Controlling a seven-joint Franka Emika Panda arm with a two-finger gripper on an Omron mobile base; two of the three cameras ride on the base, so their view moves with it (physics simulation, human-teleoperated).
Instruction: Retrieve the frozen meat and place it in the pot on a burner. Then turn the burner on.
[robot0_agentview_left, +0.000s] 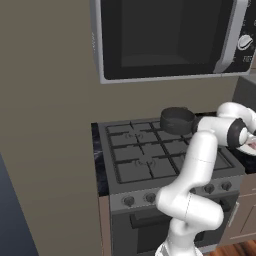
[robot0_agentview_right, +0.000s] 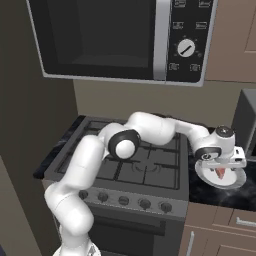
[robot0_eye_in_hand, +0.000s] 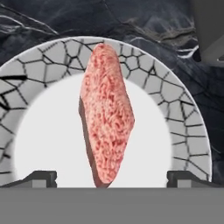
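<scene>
The frozen meat (robot0_eye_in_hand: 107, 122), a pinkish-red streaked slab, lies on a white round plate (robot0_eye_in_hand: 43, 144) with a cracked-pattern rim. My gripper (robot0_eye_in_hand: 111, 179) hangs just above it, open, one dark fingertip (robot0_eye_in_hand: 41, 178) on each side of the slab's near end. From the right base view, the gripper (robot0_agentview_right: 220, 167) is over the plate (robot0_agentview_right: 235, 181) on the dark counter right of the stove, with the meat (robot0_agentview_right: 220, 174) under it. The dark pot (robot0_agentview_left: 176, 120) sits on the back right burner of the grey stove (robot0_agentview_left: 145, 155).
A microwave (robot0_agentview_right: 115, 40) hangs above the stove. Several knobs (robot0_agentview_right: 123, 201) line the stove's front panel. The plate rests on black marble counter (robot0_eye_in_hand: 144, 22). A dark grey appliance (robot0_agentview_right: 247, 120) stands at the far right behind the plate.
</scene>
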